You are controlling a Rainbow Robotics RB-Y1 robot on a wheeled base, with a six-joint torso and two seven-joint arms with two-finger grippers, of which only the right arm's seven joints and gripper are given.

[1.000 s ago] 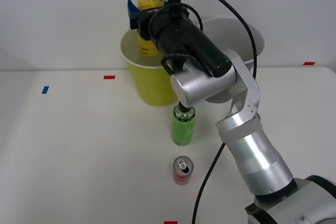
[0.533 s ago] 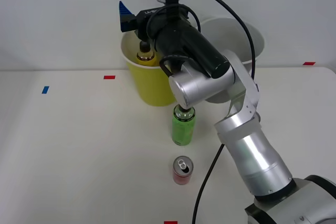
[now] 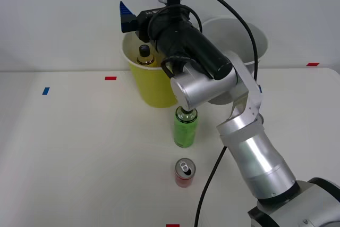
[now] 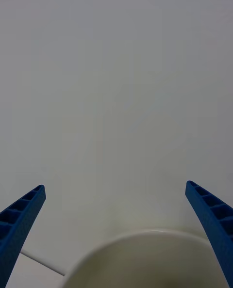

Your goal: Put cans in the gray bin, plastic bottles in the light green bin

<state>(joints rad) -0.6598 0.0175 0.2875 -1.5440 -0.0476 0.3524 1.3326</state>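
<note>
Dropped the yellow bottle (image 3: 144,55) into the light green bin (image 3: 154,86) since a second ago, gripper (image 3: 130,22) now spread open above, leaving green bottle (image 3: 185,127) and red can (image 3: 184,173) on desk (image 3: 79,152).

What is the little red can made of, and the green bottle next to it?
The red can looks like metal: its top is shiny silver with a pull tab. The green bottle looks like plastic, bright and smooth with a dark screw cap, though I can't be sure from looks alone.
</note>
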